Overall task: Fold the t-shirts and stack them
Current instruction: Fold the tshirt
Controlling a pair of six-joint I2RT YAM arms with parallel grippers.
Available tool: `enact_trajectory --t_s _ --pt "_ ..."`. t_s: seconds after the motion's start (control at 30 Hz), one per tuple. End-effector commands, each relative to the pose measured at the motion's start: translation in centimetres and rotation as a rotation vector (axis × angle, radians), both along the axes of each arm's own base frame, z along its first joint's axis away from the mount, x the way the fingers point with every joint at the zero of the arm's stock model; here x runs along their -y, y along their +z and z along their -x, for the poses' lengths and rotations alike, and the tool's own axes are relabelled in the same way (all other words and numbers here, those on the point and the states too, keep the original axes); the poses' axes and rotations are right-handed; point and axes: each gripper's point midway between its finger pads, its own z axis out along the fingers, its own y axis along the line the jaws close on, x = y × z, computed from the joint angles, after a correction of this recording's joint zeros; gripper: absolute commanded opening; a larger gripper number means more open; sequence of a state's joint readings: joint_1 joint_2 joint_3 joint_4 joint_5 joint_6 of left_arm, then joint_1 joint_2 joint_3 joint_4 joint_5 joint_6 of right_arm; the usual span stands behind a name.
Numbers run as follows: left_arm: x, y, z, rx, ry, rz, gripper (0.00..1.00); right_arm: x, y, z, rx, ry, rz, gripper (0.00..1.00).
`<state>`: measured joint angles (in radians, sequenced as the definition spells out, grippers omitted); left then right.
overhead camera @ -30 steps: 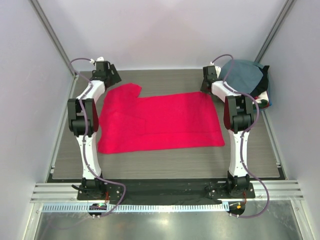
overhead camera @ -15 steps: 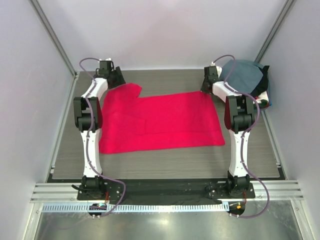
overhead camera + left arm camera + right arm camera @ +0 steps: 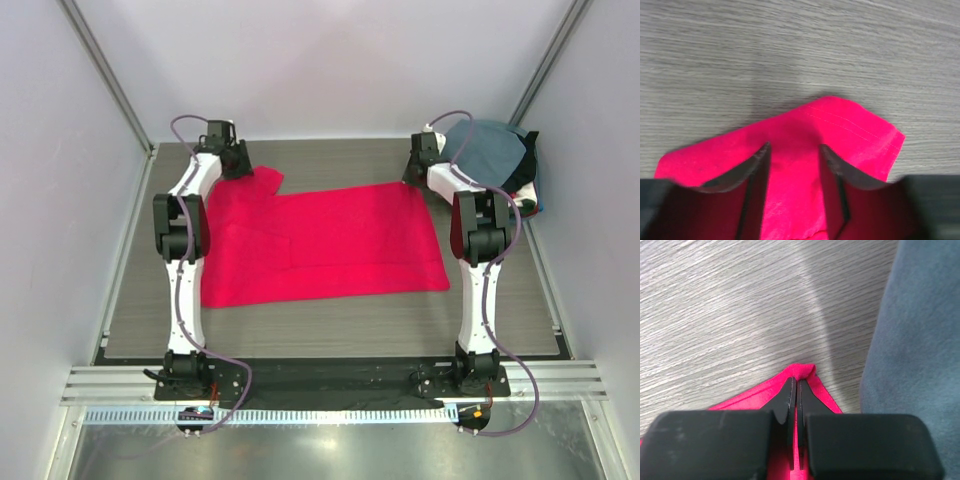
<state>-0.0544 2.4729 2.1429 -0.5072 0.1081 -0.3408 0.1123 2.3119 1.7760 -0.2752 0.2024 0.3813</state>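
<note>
I've got the grey wood-grain bench (image 3: 330, 320) boxed in by pale walls (image 3: 330, 60), with a metal rail (image 3: 330, 385) along its near edge. The red t-shirt (image 3: 320, 240) lies spread flat mid-bench. My left pincer (image 3: 792, 147) sits spread over its far left sleeve, cloth between the fingers. My right pincer (image 3: 794, 382) is pinching the shirt's far right corner. The grey-blue t-shirt (image 3: 495, 150) lies bunched at the bench's far right corner.
</note>
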Motion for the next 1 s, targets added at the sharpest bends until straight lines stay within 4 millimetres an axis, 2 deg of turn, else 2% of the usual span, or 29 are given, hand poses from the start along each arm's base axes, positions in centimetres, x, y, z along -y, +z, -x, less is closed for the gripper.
enact_trajectory --t_s 0.0,0.07,0.13,0.17,0.2,0.43,0.53,0.57,0.6,0.67,0.8,0.83,0.93,0.97 --pt "-0.1 0.7 -0.2 0.003 -0.030 -0.058 0.42 0.5 -2.4 2.3 -0.098 -0.010 -0.032 0.01" --pt "-0.4 0.3 -0.4 -0.011 -0.028 -0.070 0.41 0.7 -2.3 2.4 -0.097 -0.010 -0.042 0.01" --pt "-0.1 0.7 -0.5 -0.023 -0.034 -0.083 0.49 0.7 -2.1 2.4 -0.094 -0.010 -0.040 0.01" --pt "-0.1 -0.2 -0.4 -0.043 -0.038 -0.101 0.54 0.7 -1.9 2.3 -0.091 -0.010 -0.041 0.01" --pt "0.0 -0.2 -0.4 -0.048 -0.041 -0.114 0.60 0.6 -1.9 2.3 -0.090 -0.007 -0.041 0.01" --pt "-0.5 0.0 -0.1 -0.055 -0.008 -0.235 0.61 0.8 -2.0 2.3 -0.091 -0.008 -0.062 0.01" --pt "-0.7 1.0 0.1 -0.035 -0.029 -0.323 0.62 0.6 -2.1 2.2 -0.090 -0.005 -0.068 0.01" --pt "-1.0 1.4 0.1 -0.025 -0.029 -0.354 0.68 0.6 -2.2 2.2 -0.088 -0.004 -0.072 0.01" --pt "-0.8 2.1 -0.1 -0.004 -0.045 -0.365 0.71 0.5 -2.2 2.2 -0.090 -0.001 -0.077 0.01" --pt "-0.7 2.3 -0.6 0.027 -0.094 -0.389 0.76 0.5 -2.3 2.3 -0.094 0.003 -0.084 0.01" --pt "-0.8 2.6 -1.3 0.042 -0.127 -0.415 0.75 0.7 -2.6 2.4 -0.100 -0.002 -0.088 0.01" --pt "-0.7 2.1 -1.4 0.033 -0.134 -0.414 0.75 0.7 -2.6 2.3 -0.097 0.000 -0.091 0.01" --pt "-0.2 1.0 -1.0 0.000 -0.160 -0.397 0.67 0.8 -2.1 2.3 -0.091 -0.004 -0.093 0.01" --pt "-0.1 -0.3 -0.8 -0.028 -0.160 -0.386 0.65 0.8 -2.0 2.3 -0.088 -0.004 -0.093 0.01"
